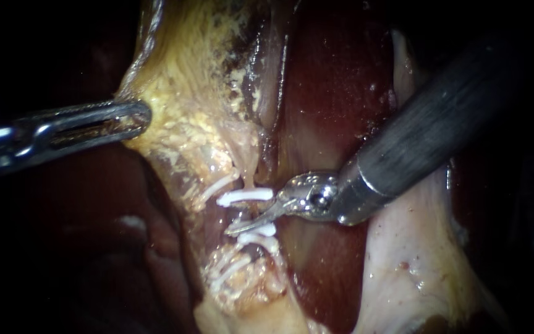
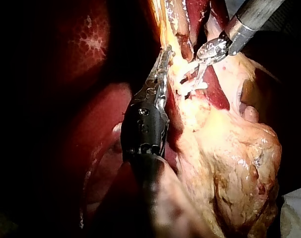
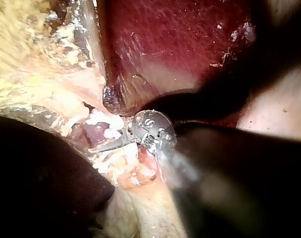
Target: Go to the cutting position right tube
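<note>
Between the white clips [image 1: 245, 196] on the right tube [image 1: 250, 176], beside the liver [image 1: 335, 80], your right instrument [image 1: 245, 221] rests with its blades slightly parted, gripping nothing. Your left instrument [image 1: 132, 117], well apart, has its jaws clamped on yellow tissue [image 1: 180, 93].

No writing, label, brand, number or sign can be read in any view. Nothing legible stands on the gallbladder [image 1: 186, 93], the clips [image 1: 245, 196], the left instrument [image 1: 134, 117] or the right instrument [image 1: 251, 219]
</note>
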Controlling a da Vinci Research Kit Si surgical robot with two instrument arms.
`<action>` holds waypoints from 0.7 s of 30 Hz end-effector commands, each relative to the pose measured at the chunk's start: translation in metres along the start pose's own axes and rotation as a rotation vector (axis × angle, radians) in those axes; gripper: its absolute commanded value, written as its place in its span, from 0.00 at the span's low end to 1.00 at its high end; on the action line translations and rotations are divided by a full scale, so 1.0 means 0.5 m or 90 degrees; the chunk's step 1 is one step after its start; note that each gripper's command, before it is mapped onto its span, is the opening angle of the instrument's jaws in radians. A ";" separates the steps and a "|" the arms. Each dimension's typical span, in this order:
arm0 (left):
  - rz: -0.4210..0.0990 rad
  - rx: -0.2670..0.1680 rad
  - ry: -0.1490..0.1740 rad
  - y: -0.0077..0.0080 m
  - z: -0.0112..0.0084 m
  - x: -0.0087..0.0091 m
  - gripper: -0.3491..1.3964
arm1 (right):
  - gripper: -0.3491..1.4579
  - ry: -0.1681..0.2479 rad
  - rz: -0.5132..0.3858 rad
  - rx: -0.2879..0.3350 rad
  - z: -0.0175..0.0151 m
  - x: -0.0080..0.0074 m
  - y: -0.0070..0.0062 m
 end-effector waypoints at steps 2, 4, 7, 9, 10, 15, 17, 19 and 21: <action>0.000 0.000 0.000 -0.0001 -0.0001 0.0000 0.00 | 0.43 0.000 0.000 0.000 -0.0001 0.0000 0.0000; 0.000 0.000 0.000 -0.0001 -0.0001 0.0000 0.00 | 0.43 0.000 0.000 0.000 -0.0001 0.0000 0.0001; 0.000 0.000 0.000 -0.0001 -0.0001 0.0000 0.00 | 0.42 0.001 0.000 -0.002 -0.0001 0.0000 0.0001; 0.000 -0.001 0.000 -0.0002 -0.0001 0.0000 0.00 | 0.42 0.001 0.000 -0.002 -0.0001 0.0000 0.0002; 0.000 0.000 0.000 -0.0001 -0.0001 0.0000 0.00 | 0.41 0.001 0.000 -0.002 -0.0001 0.0000 0.0002; 0.000 -0.001 0.000 -0.0002 -0.0001 0.0000 0.00 | 0.41 0.003 -0.001 -0.001 -0.0001 0.0000 0.0003; 0.000 -0.001 0.000 -0.0002 -0.0001 0.0000 0.00 | 0.41 0.003 -0.001 -0.001 -0.0001 0.0000 0.0003; 0.000 -0.001 0.000 -0.0002 -0.0001 0.0000 0.00 | 0.41 0.003 -0.001 -0.001 -0.0001 0.0000 0.0003; 0.000 -0.001 0.000 -0.0002 -0.0001 0.0000 0.00 | 0.41 0.003 -0.001 -0.001 -0.0001 0.0000 0.0003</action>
